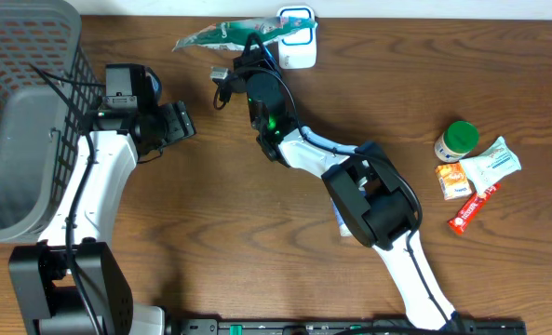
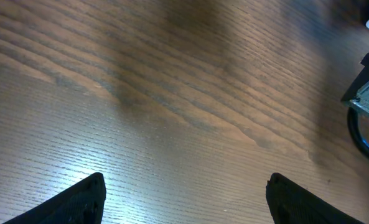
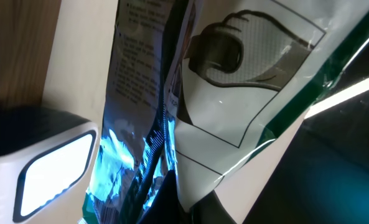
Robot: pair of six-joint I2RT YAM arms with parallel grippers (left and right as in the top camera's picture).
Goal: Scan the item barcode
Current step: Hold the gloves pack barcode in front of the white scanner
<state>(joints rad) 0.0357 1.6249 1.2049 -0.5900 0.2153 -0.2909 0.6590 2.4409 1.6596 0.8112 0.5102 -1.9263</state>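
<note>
My right gripper (image 1: 247,48) is shut on a green and white foil packet (image 1: 222,35), held at the back of the table just left of the white barcode scanner (image 1: 298,43). In the right wrist view the packet (image 3: 234,112) fills the frame, pinched at its lower end by the right gripper (image 3: 193,196). The scanner's lit window (image 3: 47,174) glows at lower left and throws blue light on the foil. I cannot make out a barcode. My left gripper (image 1: 186,122) hangs open over bare wood, its fingers (image 2: 78,202) wide apart with nothing between them.
A grey mesh basket (image 1: 24,140) takes up the left side. At the right lie a green-lidded jar (image 1: 457,140), a white pouch (image 1: 491,163), an orange packet (image 1: 454,180) and a red bar (image 1: 471,209). A pale item (image 1: 344,224) shows under the right arm.
</note>
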